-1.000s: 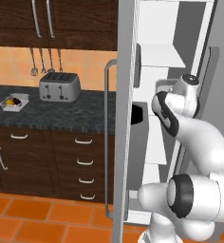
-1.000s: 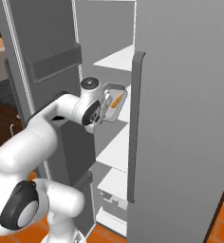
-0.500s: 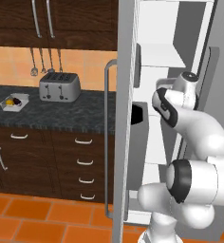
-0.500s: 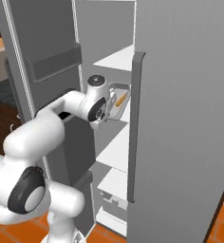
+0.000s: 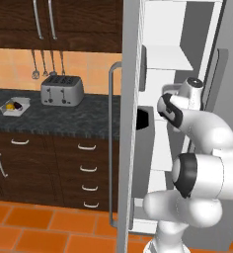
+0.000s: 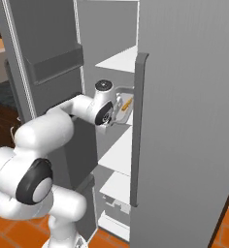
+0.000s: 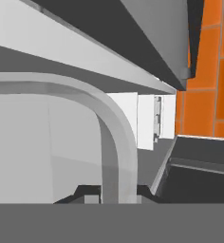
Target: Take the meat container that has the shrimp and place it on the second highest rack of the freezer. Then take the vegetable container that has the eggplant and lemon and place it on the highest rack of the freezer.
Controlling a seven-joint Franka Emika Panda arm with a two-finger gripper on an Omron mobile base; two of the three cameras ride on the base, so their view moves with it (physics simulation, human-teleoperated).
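Observation:
My gripper [image 6: 120, 109] reaches into the open freezer and is shut on the rim of the meat container [image 6: 129, 109], a shallow grey tray. The orange shrimp [image 6: 127, 103] lies in it. In the hand view the tray's curved grey rim [image 7: 115, 137] runs down between my fingertips [image 7: 88, 192]. The tray hangs below the highest rack [image 6: 117, 60] and above a lower white shelf [image 6: 117, 151]; I cannot tell whether it rests on a rack. The vegetable container [image 5: 14, 106], holding the dark eggplant [image 5: 18, 105] and yellow lemon [image 5: 10, 105], stands on the counter [image 5: 64, 118] at the far left.
The open freezer door [image 5: 131, 128] stands between the counter and the freezer interior, a dark bin on its inner side [image 6: 56, 63]. The neighbouring grey door with a long handle [image 6: 137, 126] hems the opening on the right. A toaster [image 5: 61, 90] sits on the counter.
The arm has stretched a little deeper into the freezer, carrying the meat container inward; the elbow has swung along with it. The grip has stayed shut.

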